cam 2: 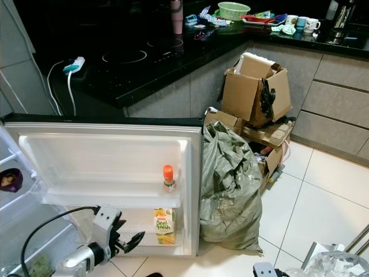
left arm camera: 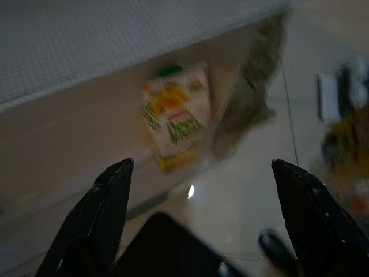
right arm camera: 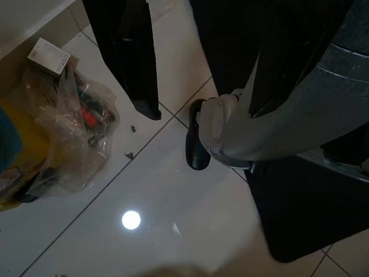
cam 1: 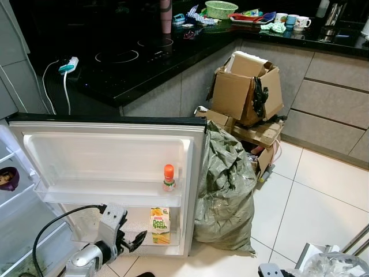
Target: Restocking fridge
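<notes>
Left gripper (cam 1: 134, 241) open near juice carton (cam 1: 160, 225); sack (cam 1: 225, 190) beside door.

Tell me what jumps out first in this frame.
The open white fridge door dominates, with an orange-capped bottle on its upper shelf and a yellow juice carton on the shelf below. The left pincer hovers open just left of the carton. Right of the door slumps a bulging grey-green sack before torn cardboard boxes.

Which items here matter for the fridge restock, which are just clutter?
Job:
fridge door
juice carton on the lower door shelf
orange-capped bottle on the shelf above
left end effector, open

Clutter:
green sack
cardboard boxes
mugs
green basket
</notes>
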Controlling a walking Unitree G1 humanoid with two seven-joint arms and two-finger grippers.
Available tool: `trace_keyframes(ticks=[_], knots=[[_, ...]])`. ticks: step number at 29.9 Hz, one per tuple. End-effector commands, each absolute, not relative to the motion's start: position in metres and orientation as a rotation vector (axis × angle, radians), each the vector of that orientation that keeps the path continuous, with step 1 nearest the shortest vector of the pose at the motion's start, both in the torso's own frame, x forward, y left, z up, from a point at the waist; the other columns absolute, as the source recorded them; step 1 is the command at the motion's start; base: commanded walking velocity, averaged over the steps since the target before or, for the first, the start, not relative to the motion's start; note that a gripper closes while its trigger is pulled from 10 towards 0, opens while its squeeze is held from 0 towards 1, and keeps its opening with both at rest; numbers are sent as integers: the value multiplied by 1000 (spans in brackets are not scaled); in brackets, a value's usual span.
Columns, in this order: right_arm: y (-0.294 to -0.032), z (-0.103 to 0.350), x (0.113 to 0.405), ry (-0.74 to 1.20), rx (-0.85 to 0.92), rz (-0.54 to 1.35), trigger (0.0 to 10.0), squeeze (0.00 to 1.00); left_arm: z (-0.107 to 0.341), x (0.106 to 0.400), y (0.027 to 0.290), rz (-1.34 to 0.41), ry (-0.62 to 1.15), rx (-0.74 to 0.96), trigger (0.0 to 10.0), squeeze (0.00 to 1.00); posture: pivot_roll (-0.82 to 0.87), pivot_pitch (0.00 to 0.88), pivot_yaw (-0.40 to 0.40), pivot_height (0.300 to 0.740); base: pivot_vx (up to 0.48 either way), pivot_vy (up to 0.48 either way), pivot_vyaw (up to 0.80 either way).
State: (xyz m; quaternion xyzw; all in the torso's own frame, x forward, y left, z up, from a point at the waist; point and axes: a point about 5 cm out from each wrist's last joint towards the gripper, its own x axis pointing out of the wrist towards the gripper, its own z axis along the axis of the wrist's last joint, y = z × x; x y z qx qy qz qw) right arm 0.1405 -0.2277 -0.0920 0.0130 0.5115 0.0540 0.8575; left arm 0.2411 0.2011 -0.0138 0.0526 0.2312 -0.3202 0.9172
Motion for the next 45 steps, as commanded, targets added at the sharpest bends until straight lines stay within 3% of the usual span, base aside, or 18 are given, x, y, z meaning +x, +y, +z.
trace_keyframes(ticks=[1, 5, 13, 17, 23, 25, 31, 40, 45], knots=[[-227, -92, 140, 1081, 29, 123, 10000, 0, -13, 236, 207, -750, 519, 159, 10000, 0, -84, 0, -3, 740, 0, 0, 0], [-226, -92, 140, 1081, 30, 124, 10000, 0, -5, 236, 206, -855, 510, 169, 10000, 0, -84, 0, -3, 740, 0, 0, 0], [-225, -92, 141, 1081, 34, 126, 10000, 0, 39, 225, 196, -1290, 511, 302, 10000, 0, -82, 0, -3, 740, 0, 0, 0], [-225, -92, 141, 1079, 39, 124, 10000, 0, 71, 233, 188, -1382, 442, 399, 10000, 0, -88, 0, 3, 740, 0, 0, 0], [-225, -93, 140, 1080, 44, 120, 10000, 0, 107, 238, 175, -1422, 296, 356, 10000, 0, -90, 0, 4, 740, 0, 0, 0], [-225, -93, 139, 1083, 45, 120, 10000, 0, 144, 253, 167, -1374, 90, 319, 10000, 0, -89, 0, 4, 740, 0, 0, 0], [-225, -93, 141, 1079, 43, 120, 10000, 0, 201, 285, 167, -1202, -180, 319, 10000, 0, -92, 0, 3, 740, 0, 0, 0], [-225, -92, 142, 1075, 44, 117, 10000, 0, 240, 309, 173, -1011, -289, 388, 10000, 0, -95, 0, 4, 740, 0, 0, 0], [-225, -93, 140, 1082, 39, 112, 10000, 0, 260, 340, 186, -824, -271, 522, 10000, 0, -99, 0, 5, 740, 0, 0, 0]])
